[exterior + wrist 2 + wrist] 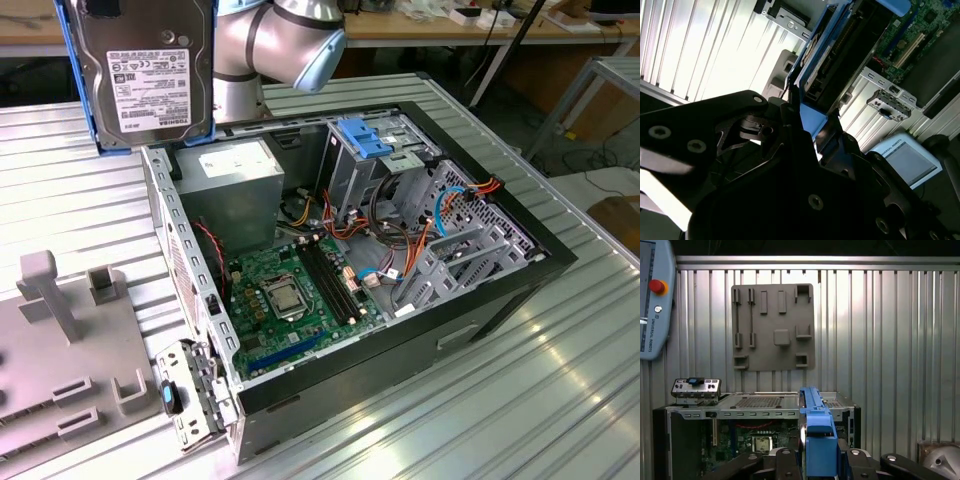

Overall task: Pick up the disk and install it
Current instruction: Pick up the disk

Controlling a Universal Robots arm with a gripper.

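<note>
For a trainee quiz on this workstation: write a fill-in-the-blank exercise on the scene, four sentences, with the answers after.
1. The disk is framed by rails of ___ plastic.
2. The fingers are shut on the disk, holding it ___ the open computer case, not inside it.
3. The disk's label is ___ with black print.
4. The grey plate lies on the exterior view's ___ of the case.
Missing words: blue; above; white; left.

The silver arm (pixel 285 35) bends at a thick joint capped in blue, high in the exterior view. In the first wrist view its black claw (pixel 819 456) is clamped, fingers (pixel 784 462) pressed on either side of the disk (pixel 815 420), holding it on edge.
</note>
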